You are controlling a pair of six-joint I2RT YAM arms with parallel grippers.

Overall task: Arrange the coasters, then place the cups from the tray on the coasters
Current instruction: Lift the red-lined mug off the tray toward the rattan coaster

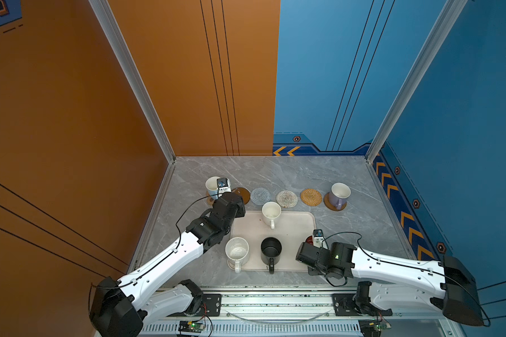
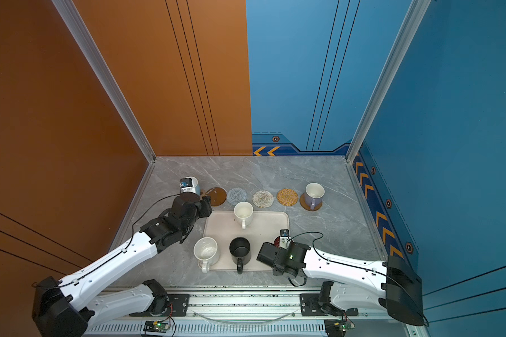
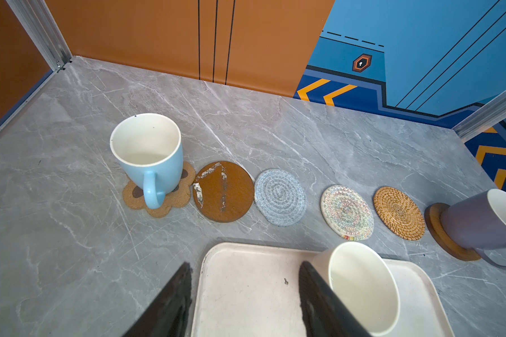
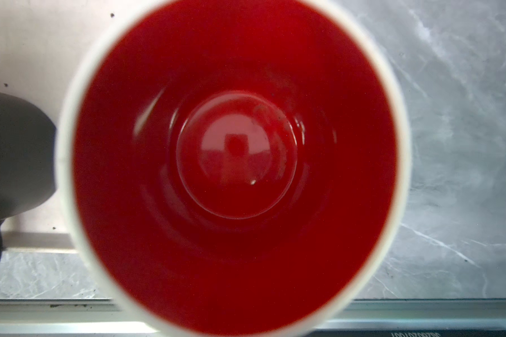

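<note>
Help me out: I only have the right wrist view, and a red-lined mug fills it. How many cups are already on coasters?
Observer: Two. The light blue mug stands on the paw-shaped coaster and the lavender mug on a wooden coaster, at opposite ends of the row.
Operator: Which coasters are free?
Observer: The four between them: the brown wooden disc, the grey-blue woven round, the white woven round and the golden rattan round.
Operator: And the left gripper?
Observer: The left gripper is open and holds nothing, over the tray at its far left corner, beside the cream-white mug.
</note>
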